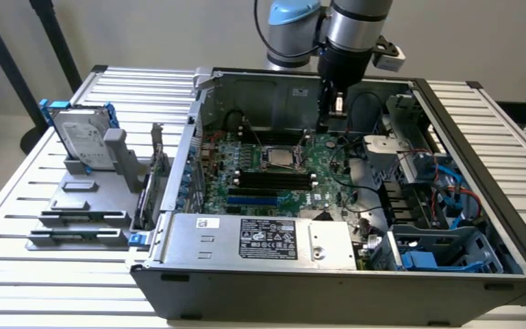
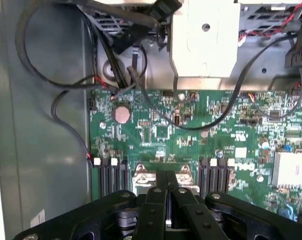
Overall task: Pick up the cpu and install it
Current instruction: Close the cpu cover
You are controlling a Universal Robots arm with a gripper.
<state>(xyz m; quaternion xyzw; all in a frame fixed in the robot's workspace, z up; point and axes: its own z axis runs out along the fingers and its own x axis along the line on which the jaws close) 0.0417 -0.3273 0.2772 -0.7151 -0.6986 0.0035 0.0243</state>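
- On the exterior view's left, an upright silver drive point(image 1: 82, 140) stands in a blue-bracketed holder outside the open case point(image 1: 244, 296); it plays no part in this job.
- Further right, inside the case, the green board point(image 1: 219, 199) lies flat; near its middle a socket frame point(image 1: 264, 157) surrounds a small dull silver square that reads as the cpu point(image 1: 281, 156); it looks thin, matte and level within the frame; whether it is fully seated cannot be told.
- Right of the socket and above the board hangs the gripper point(image 1: 333, 127); its fingers are pressed together, and in the wrist view they meet just over the socket's metal brackets; nothing is pinched between them.
- Judged from this, the work stands at the install end, over the socket, not at the pick-up; any seating there calls for square alignment with the frame, a level approach and light force, since such a socket is likely delicate.
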